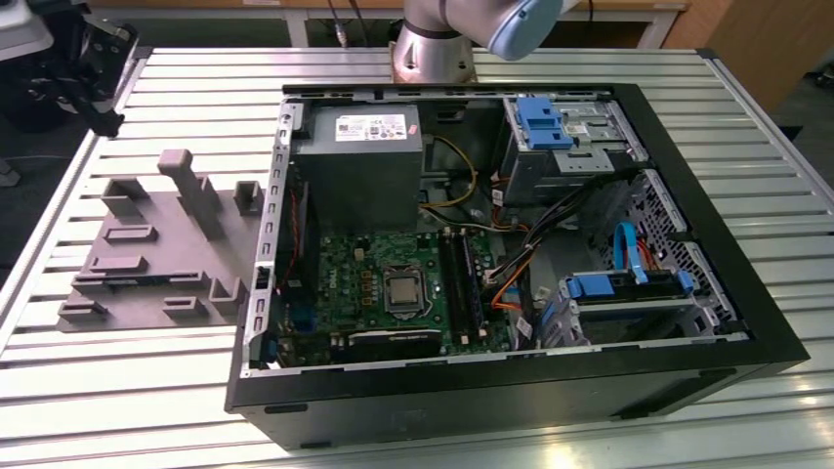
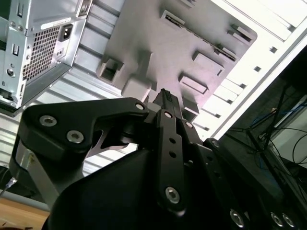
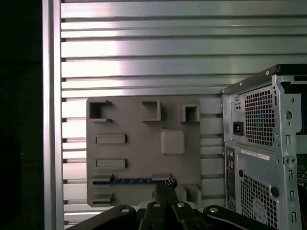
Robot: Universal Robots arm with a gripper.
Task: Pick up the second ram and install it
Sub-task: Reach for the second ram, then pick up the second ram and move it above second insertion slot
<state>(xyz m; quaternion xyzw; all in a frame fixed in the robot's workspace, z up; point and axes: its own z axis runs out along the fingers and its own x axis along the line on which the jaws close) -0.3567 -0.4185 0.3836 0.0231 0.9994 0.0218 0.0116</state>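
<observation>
In the first wrist view the second ram (image 3: 128,181) is a thin dark blue strip standing on edge in a slot of the grey holder plate (image 3: 139,143). My gripper (image 3: 166,185) hangs well above the plate, and its black fingertips overlap one end of the strip in that picture. In the second wrist view the gripper (image 2: 165,95) has its fingers pressed together with nothing between them, above the same holder plate (image 2: 177,43). The exterior view shows the holder plate (image 1: 150,249) on the table, on the left of the open computer case (image 1: 521,391).
Inside the case, the motherboard's long black memory slots (image 1: 464,283) lie beside the processor socket (image 1: 402,290). A grey power supply (image 1: 357,156) and blue drive brackets (image 1: 626,285) fill other parts. The arm's base (image 1: 437,44) stands behind the case. The case's rear panel (image 3: 261,143) borders the holder.
</observation>
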